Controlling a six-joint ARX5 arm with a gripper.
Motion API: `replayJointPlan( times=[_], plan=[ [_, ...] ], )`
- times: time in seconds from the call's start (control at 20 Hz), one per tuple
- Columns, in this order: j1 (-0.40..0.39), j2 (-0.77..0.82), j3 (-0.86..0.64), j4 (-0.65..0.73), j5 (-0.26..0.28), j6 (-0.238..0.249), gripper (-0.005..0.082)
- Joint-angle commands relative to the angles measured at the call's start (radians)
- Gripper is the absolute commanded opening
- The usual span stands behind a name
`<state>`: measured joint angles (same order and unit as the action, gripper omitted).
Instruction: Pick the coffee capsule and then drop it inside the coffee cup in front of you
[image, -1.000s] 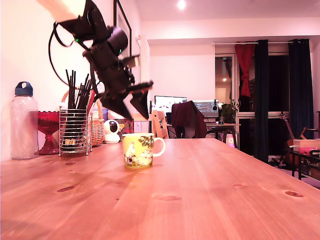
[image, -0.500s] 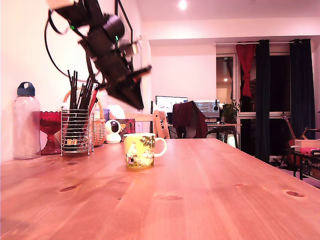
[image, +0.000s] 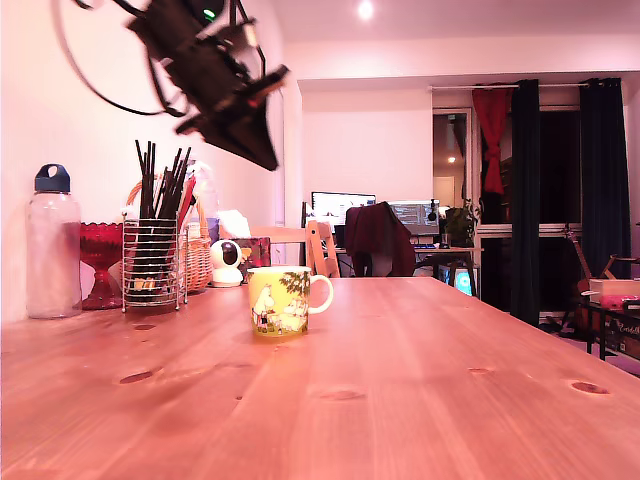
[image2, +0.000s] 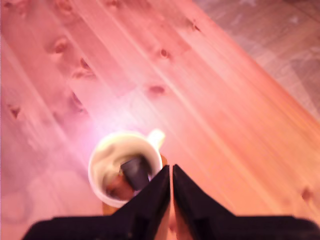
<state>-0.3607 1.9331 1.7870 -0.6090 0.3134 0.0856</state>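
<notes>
Overhead, the black gripper (image: 262, 155) hangs high above the wooden table (image: 400, 380), its fingers pressed together with nothing between them; below stands the coffee cup (image: 279, 301), handle toward the exterior view's right; inside the cup lies the coffee capsule (image2: 135, 171), a dark shape in the blurred wrist view.

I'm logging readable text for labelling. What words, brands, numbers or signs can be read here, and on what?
None can be read.
Mug: cartoon figures and foliage only, no lettering visible.
Bottle: no label visible.
Monitor in the back room: too small and blurred to read.
Wrist view: blurred; no text on the table or gripper.
</notes>
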Motion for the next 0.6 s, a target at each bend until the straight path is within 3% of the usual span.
replayJointPlan(
  times=[0.0,0.55],
  plan=[
    [0.028,-0.059,-0.128,0.055,0.002,0.0,-0.0019],
    [0.19,-0.464,-0.745,0.375,0.027,-0.085,-0.0019]
  ],
)
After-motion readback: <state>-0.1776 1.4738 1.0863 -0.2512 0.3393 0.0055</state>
